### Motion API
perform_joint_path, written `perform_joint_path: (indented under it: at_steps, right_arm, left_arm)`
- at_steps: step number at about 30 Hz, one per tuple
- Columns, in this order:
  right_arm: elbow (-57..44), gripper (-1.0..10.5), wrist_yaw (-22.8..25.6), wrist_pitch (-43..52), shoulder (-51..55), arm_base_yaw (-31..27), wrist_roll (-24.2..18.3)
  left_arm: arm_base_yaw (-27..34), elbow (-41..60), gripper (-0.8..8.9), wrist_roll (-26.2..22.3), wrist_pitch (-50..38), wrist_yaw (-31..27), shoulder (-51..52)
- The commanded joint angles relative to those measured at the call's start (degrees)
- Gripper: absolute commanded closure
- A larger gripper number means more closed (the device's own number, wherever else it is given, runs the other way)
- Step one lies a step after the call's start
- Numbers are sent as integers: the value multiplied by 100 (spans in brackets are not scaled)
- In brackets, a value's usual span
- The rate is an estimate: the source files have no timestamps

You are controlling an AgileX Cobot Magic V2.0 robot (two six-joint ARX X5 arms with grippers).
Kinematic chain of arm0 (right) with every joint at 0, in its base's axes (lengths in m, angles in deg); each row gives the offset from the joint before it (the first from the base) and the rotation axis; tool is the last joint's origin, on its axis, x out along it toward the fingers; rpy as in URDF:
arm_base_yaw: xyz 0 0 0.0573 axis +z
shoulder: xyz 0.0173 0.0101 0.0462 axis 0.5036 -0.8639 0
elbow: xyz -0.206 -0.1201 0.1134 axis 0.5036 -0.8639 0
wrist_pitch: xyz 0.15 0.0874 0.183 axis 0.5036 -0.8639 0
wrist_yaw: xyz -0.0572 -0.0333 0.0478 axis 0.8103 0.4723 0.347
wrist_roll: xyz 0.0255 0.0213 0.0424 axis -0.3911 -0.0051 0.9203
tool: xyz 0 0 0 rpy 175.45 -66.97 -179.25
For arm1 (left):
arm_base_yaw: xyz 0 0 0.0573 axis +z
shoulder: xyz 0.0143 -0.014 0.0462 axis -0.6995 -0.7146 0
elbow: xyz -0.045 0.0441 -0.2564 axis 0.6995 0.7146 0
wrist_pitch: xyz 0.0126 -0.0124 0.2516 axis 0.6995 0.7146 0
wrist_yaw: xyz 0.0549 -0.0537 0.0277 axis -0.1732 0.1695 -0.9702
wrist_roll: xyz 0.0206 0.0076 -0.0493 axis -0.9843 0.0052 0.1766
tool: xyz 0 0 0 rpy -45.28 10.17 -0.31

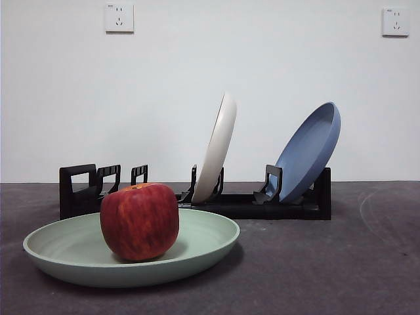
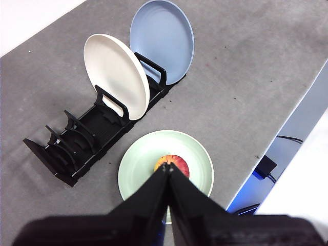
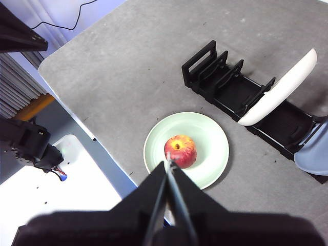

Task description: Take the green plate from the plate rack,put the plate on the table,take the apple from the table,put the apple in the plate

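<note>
Red apple (image 1: pixel 139 222) upright on mint plate (image 1: pixel 72 252)

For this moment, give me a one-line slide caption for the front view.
Red apple resting in the green plate on the table, plate rack behind.

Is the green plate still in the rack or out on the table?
Out. The green plate lies flat on the table in front of the plate rack, with the apple sitting in it.

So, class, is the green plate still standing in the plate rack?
No: the green plate lies flat on the table in front of the plate rack, with the apple on it.
</note>
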Motion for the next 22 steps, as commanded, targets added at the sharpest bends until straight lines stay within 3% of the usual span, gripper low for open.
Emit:
perform_joint_path:
  at_steps: [1, 15, 22]
  right_arm:
    - [-46, 946, 7, -140, -2, 2, -24]
    - [-46, 946, 7, -140, -2, 2, -24]
    - [-46, 946, 7, -140, -2, 2, -24]
  left_arm:
    - [11, 26, 817, -66, -103, -15, -17]
    - [52, 26, 817, -66, -149, -15, -474]
    - [734, 26, 817, -50, -234, 11, -426]
